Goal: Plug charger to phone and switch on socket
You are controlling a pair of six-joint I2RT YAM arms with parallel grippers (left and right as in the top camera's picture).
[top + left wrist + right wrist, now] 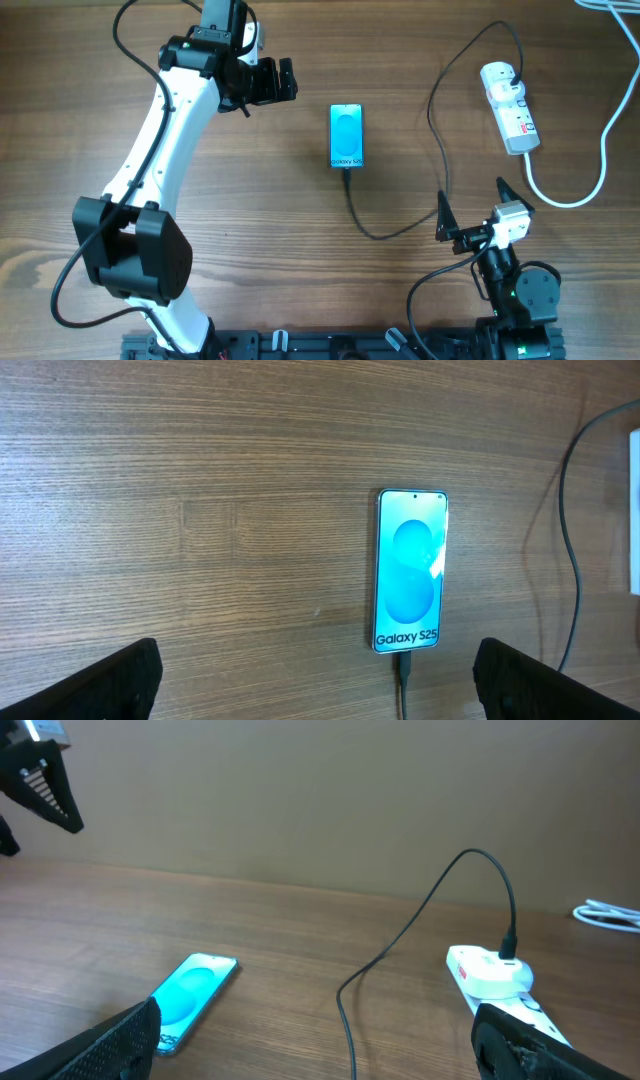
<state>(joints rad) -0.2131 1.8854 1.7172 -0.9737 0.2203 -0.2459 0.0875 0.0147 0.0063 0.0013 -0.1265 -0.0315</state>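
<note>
Left hand (288,81) hangs spread wide and empty, just left of the phone (346,135). Right hand (472,205) is likewise released, holding nothing. The phone lies face up mid-tabletop (250,200). The charger (372,230) cable meets its lettered end and curves to the socket (512,120) at far right.

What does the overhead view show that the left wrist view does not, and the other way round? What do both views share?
Only the overhead view shows both arms whole, the open right gripper, the whole socket with the white adapter and thick white cord, and the full path of the charger cable.

Only the left wrist view makes the lettering "Galaxy S25" readable and shows the plug tip meeting the lower end of the phone.

Both show the turquoise phone flat on the wooden table, part of the black cable, and the open left gripper.
</note>
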